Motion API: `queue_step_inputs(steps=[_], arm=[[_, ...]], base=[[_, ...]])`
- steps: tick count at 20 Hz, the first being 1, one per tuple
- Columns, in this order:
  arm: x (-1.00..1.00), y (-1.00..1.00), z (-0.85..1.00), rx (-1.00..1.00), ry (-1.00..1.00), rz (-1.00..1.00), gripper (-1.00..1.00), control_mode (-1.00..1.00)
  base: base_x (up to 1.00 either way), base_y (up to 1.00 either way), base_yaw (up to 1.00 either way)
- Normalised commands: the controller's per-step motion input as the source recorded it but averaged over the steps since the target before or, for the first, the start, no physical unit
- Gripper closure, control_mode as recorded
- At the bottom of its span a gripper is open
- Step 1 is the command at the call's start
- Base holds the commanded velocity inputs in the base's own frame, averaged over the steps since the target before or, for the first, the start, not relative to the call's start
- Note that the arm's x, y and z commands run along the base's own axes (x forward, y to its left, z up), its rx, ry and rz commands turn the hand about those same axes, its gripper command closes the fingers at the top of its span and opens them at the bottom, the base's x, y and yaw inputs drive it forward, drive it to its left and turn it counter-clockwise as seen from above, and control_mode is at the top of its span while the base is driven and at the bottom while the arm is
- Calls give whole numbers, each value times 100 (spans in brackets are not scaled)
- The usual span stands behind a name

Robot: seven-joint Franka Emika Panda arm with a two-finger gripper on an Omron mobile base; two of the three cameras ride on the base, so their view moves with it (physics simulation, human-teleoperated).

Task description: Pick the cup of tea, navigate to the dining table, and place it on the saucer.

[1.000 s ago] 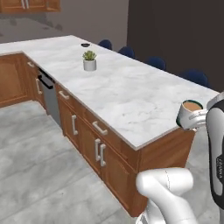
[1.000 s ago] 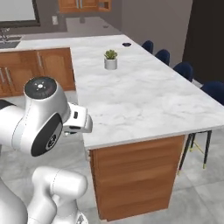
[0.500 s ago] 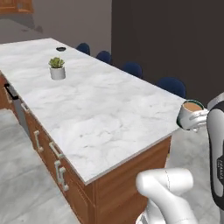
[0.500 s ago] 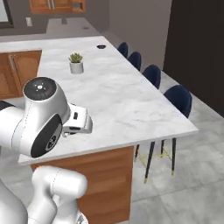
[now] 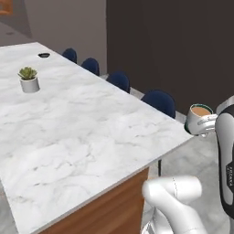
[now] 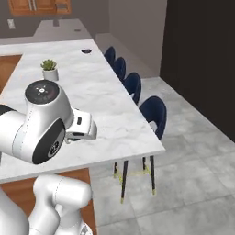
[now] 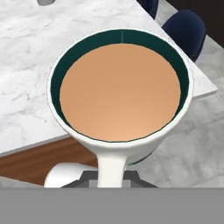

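our hand (image 5: 204, 129) is clamped on the white, green-banded cup of tea (image 5: 198, 119), held off the white marble bench's (image 5: 87, 132) near corner. we should keep it level driving toward the small black saucer (image 5: 44, 55) at the far edge.

Your cup of tea (image 5: 199, 119) sits upright in the air, off the dining table's (image 5: 87, 132) near right corner, white with light brown liquid. The saucer (image 5: 44, 55), a small black dish, lies at the marble top's far edge, stool side.
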Motion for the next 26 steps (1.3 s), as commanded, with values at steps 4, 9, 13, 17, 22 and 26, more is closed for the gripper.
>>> queue_step_inputs(steps=[4, 9, 13, 17, 22, 26], arm=[[0, 0, 0, 0, 0, 0, 100, 100], [0, 0, 0, 0, 0, 0, 100, 100], [0, 0, 0, 0, 0, 0, 100, 100], [0, 0, 0, 0, 0, 0, 100, 100], [0, 0, 0, 0, 0, 0, 100, 100], [0, 0, 0, 0, 0, 0, 100, 100]], base=[[57, -100, -5], [65, -100, -1], [61, -100, 0], [57, -100, 0], [73, -100, 5], [94, -100, 18]])
